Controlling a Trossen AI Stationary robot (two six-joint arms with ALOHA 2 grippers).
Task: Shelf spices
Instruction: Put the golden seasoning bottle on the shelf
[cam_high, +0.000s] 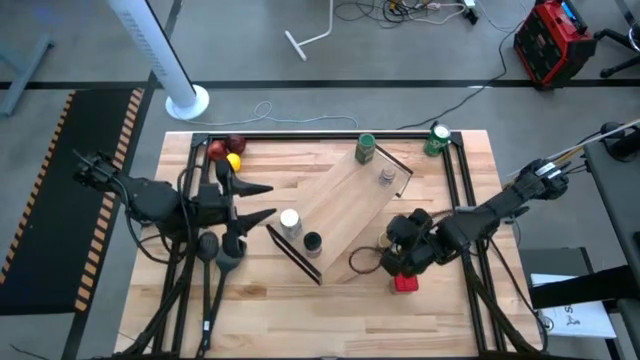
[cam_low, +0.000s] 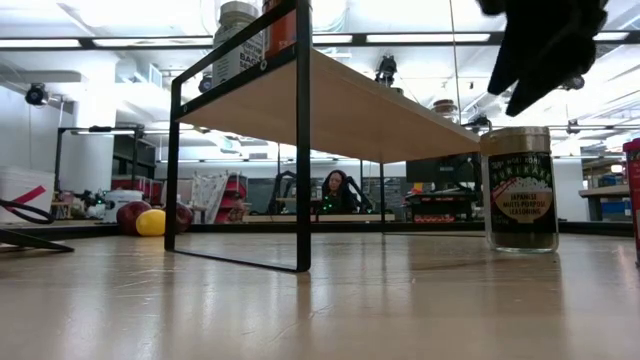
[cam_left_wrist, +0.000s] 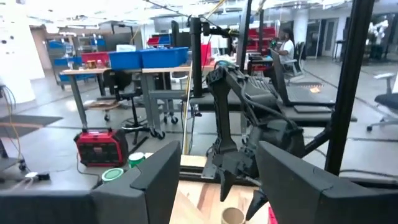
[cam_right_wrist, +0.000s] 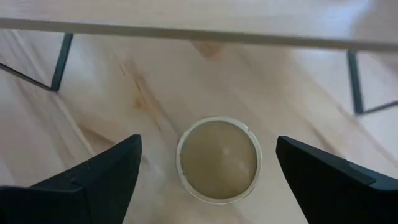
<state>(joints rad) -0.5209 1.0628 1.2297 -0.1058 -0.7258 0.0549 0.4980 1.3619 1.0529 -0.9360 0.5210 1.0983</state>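
Note:
The shelf lies diagonally mid-table on black end bars. On it stand the white-topped, black-topped and silvery-topped jars; the green-topped jar is at its far end. The tan-topped jar stands upright on the table beside the shelf. My right gripper hovers open above it, pointing down, one finger on each side, touching nothing. The red square-topped jar stands just nearer. My left gripper waits open, left of the shelf.
A green can with a white top stands at the far right corner. Red and yellow fruit lie at the far left. Black frame bars run along the table's edges. A cable loop lies by the right gripper.

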